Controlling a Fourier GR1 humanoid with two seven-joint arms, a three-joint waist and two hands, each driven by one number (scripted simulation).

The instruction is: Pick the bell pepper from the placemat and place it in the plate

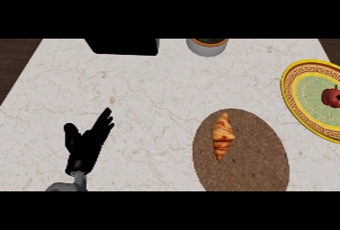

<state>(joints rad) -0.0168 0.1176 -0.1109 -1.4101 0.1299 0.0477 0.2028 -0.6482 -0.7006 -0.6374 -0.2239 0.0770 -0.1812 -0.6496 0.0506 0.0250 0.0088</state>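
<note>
Head view, looking steeply down on a pale marbled counter [153, 90]. The left hand [86, 141] shows at the lower left, black, on a grey forearm that enters from the lower edge; its fingers [103, 121] are straight and slightly spread, the thumb [70, 131] set apart to the left, and they hold nothing and touch no object. The right hand does not appear. Well to the right of the fingertips lies an oval brown woven placemat [256, 166], reaching down to the lower edge; on its upper left part rests a golden croissant [223, 135], lengthwise from top to bottom, the only thing on the mat. Farther right still, cut by the view's right edge, sits a round plate [299, 96] with a yellow patterned rim and a pale green centre. Inside it, at the right edge of the view, lies the red bell pepper [331, 96], partly cropped, with a dark stem part on top; it sits on the green centre, well apart from the fingers and off the placemat. Beyond the fingertips, at the counter's far edge, stands a black box-like object [123, 46], and to its right a small grey pot [207, 46] with an orange rim and dark contents, both cut by the upper limit of the scene. Dark wood [16, 58] flanks the counter at the far left and right.
</note>
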